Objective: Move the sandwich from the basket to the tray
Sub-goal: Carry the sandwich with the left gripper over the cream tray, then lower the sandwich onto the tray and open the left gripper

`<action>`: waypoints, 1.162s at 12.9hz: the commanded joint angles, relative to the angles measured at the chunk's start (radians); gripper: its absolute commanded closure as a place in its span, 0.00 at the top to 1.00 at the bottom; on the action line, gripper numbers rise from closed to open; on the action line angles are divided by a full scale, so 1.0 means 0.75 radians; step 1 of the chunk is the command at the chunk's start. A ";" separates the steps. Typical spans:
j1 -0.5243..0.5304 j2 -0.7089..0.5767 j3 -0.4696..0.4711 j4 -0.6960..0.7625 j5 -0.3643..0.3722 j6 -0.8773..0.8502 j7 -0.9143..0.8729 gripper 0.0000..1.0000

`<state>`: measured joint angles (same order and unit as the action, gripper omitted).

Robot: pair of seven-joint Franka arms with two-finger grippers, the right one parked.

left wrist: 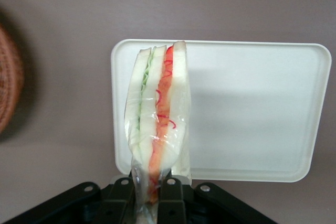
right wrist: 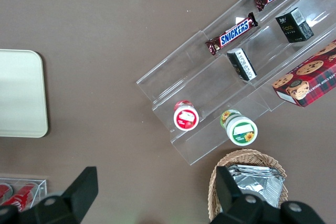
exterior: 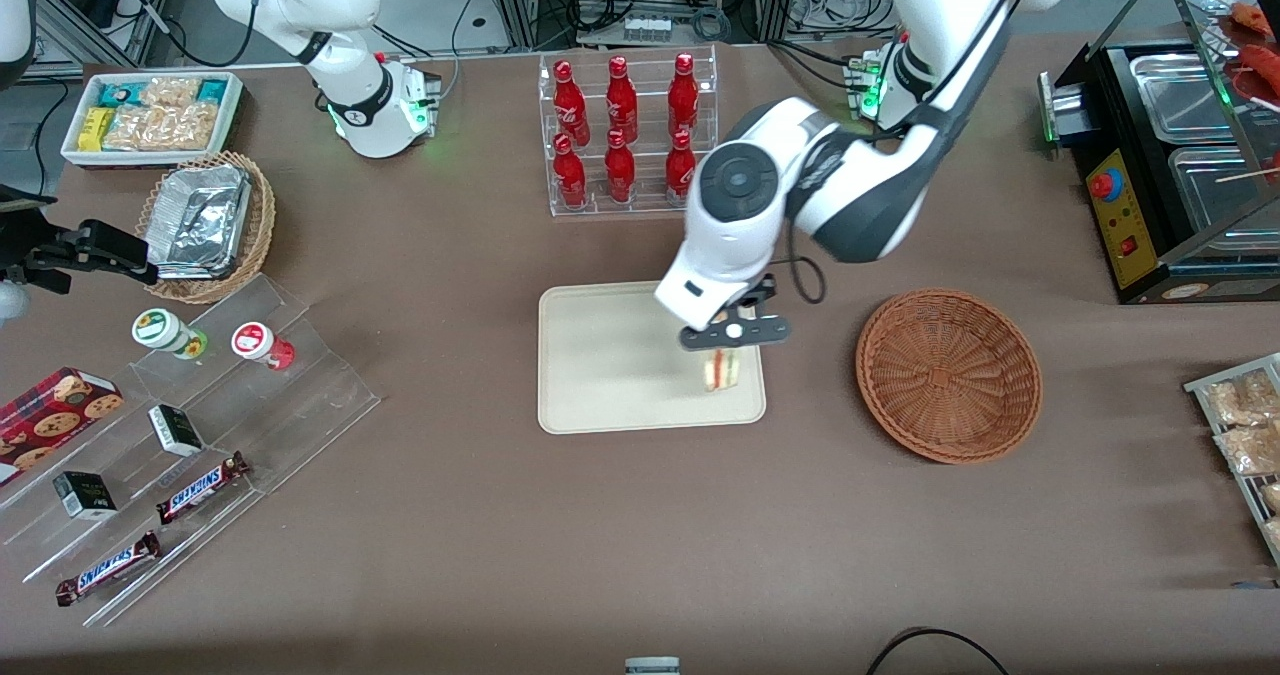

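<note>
The left arm's gripper hangs over the tray's end nearest the basket, its two black fingers clamped on the narrow tip of the sandwich. The sandwich is a triangular wedge sealed in clear film: slices of pale white bread stand on edge, with a thin green layer between one pair and a red-orange layer, flecked with red shreds, between the other. In the wrist view the film bunches into a crumpled tail where the fingers pinch it. The wedge points away from the gripper, its broad end over the cream-beige tray; it hangs clear of the tray's surface. From the front camera the sandwich shows just below the gripper, inside the tray's rim near its corner. The round reddish-brown wicker basket sits beside the tray, toward the working arm's end of the table. A clear rack of red bottles stands farther from the front camera than the tray.
</note>
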<state>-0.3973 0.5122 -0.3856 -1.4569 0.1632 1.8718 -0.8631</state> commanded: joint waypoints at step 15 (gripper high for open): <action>-0.268 0.391 0.019 0.104 0.310 0.196 -0.252 0.00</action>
<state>-0.5670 0.7833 -0.3831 -1.4187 0.3722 2.0223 -1.0258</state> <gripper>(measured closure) 0.850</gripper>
